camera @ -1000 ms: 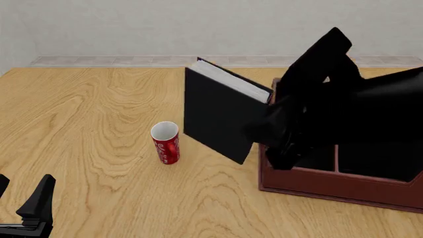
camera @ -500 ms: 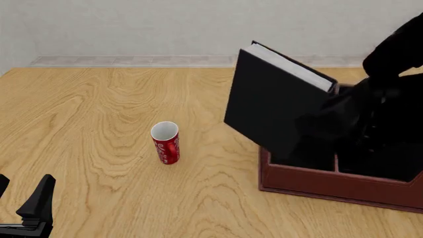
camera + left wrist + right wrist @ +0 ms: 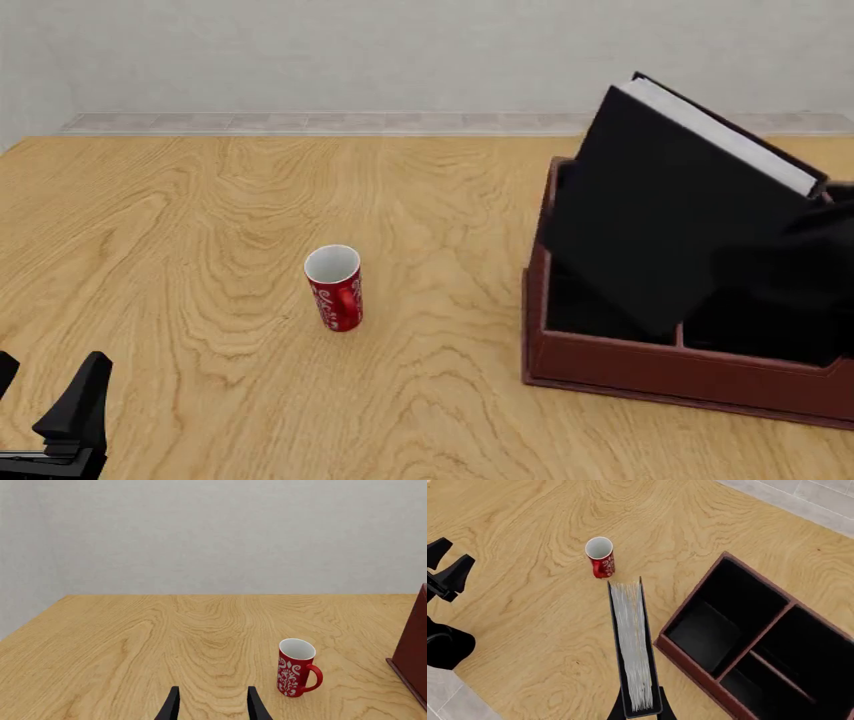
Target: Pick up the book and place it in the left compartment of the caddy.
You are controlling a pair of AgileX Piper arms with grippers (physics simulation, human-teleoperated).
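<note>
The black book (image 3: 667,200) with white page edges hangs tilted over the left side of the dark red-brown caddy (image 3: 641,372). Its lower corner dips toward the left compartment (image 3: 574,305), and I cannot tell whether it touches. In the right wrist view the book (image 3: 632,650) shows edge-on, beside the caddy (image 3: 690,655), with my right gripper (image 3: 640,711) shut on its spine end. In the front view that gripper is hidden behind the book and the dark arm. My left gripper (image 3: 213,707) stands open and empty at the table's near left corner (image 3: 47,405).
A red mug with a white pattern (image 3: 334,288) stands upright on the wooden table (image 3: 200,230), left of the caddy; it also shows as the mug (image 3: 295,667) and the mug (image 3: 600,556). A wall runs along the table's far edge.
The right gripper has carried the book to the right, from left of the caddy to above its left side. The left arm and the mug have not moved.
</note>
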